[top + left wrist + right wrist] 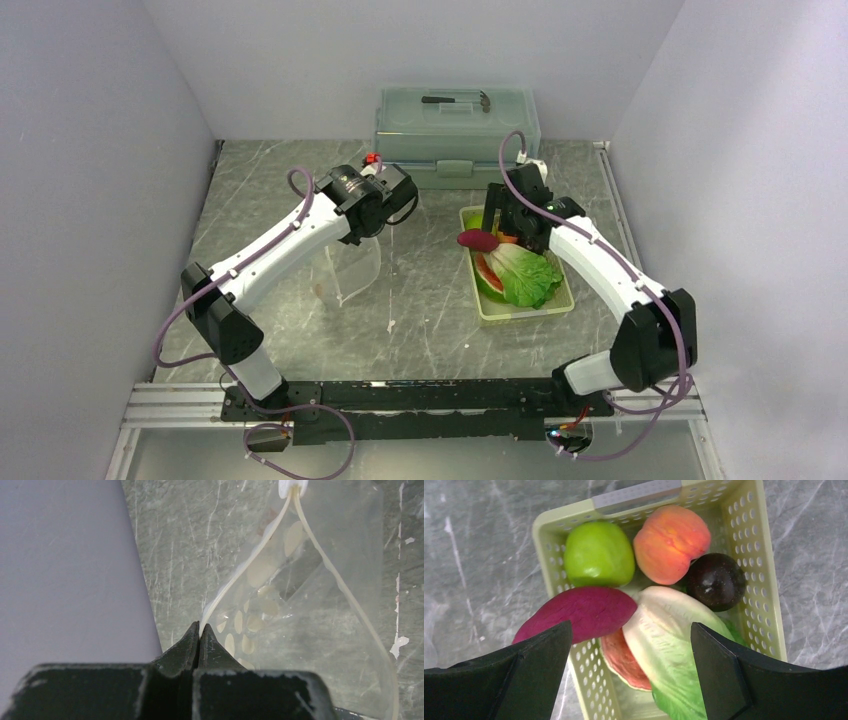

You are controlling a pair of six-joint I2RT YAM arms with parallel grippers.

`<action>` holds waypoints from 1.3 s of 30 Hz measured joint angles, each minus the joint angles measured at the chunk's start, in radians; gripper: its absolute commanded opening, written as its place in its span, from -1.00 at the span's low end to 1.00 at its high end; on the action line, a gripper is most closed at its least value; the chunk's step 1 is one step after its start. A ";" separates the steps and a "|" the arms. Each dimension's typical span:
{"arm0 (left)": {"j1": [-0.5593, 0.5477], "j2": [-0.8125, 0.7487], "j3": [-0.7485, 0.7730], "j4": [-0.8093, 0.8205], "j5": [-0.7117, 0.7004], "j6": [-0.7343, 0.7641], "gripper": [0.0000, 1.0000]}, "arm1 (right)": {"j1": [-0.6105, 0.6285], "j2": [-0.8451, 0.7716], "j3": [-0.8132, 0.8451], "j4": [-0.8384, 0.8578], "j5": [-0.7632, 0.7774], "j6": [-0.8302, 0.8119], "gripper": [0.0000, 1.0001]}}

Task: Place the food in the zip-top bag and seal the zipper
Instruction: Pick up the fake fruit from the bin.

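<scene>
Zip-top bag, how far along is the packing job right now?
Done: left gripper is shut on the rim of the zip-top bag, holding its mouth open. In hand: right gripper hangs open over the tray, gripping nothing. Left: all the food, from magenta root to lettuce, sits in the tray; none bagged, zipper unsealed.

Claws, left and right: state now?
Left claw: closed on the zip-top bag at its mouth edge.
Right claw: open, empty, over the tray.
</scene>
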 measured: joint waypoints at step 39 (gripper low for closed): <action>-0.006 -0.045 -0.057 0.049 0.055 0.019 -1.00 | -0.151 0.363 0.072 0.154 -0.066 -0.169 0.39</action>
